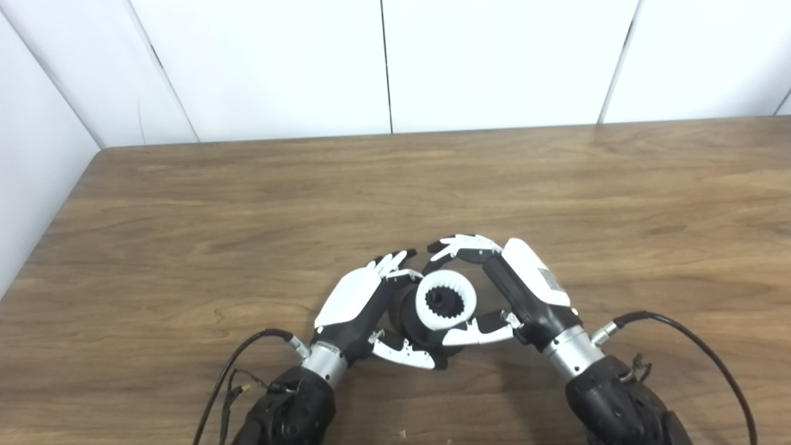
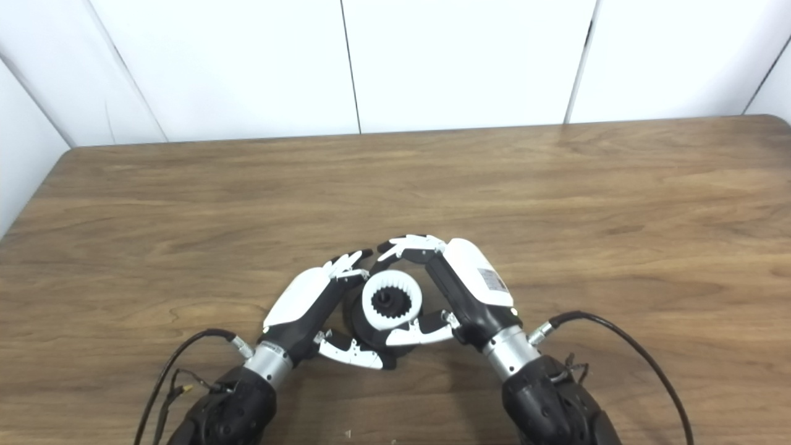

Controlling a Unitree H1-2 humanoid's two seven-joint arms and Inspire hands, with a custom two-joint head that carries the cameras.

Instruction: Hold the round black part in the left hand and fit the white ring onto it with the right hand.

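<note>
Wooden worktop [image 1: 556, 185] bare-grained, backed by white wall panels [image 1: 494, 62]. Near the front edge, about midway along: left hand [image 1: 364, 303] cupped around the round black part [image 1: 409, 318], right hand [image 1: 494, 290] grasping the white ring [image 1: 446, 300] between fingers and thumb. Ring toothed inside, pressed against the face of the black part.

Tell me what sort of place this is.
Probably a lab or test bench: a bare wooden table against plain white wall panels, with only the round black part and white ring on it.
</note>
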